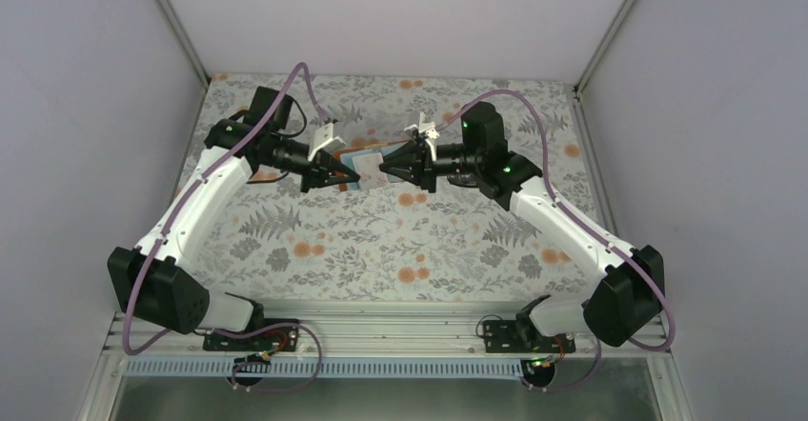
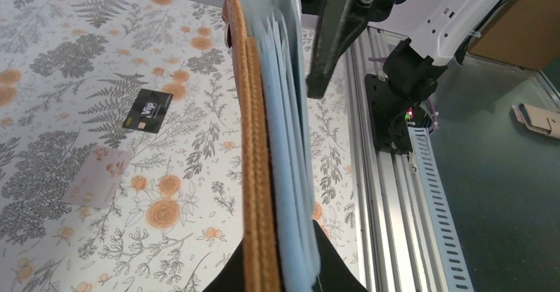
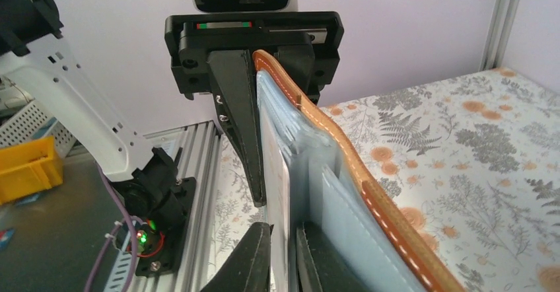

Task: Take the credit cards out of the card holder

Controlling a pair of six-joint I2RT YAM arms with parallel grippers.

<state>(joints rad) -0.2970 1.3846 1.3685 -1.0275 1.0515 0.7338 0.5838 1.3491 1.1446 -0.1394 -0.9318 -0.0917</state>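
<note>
The card holder [image 1: 354, 165], rust-brown outside and pale blue inside, hangs open above the table's rear middle between both arms. My left gripper [image 2: 277, 255] is shut on the holder [image 2: 254, 140], which shows edge-on. In the right wrist view the holder [image 3: 353, 222] runs away from me. A thin pale credit card [image 3: 276, 173] stands out of a pocket. My right gripper [image 3: 288, 239] is closing on that card's near edge. Two credit cards lie on the floral tabletop: a black one [image 2: 146, 110] and a pale pink one [image 2: 98, 176].
An aluminium rail [image 2: 389, 193] runs along the table's near edge, with the arm bases [image 1: 262, 335] on it. Grey walls close in the left, right and back. A yellow bin [image 3: 26, 166] sits off the table to one side.
</note>
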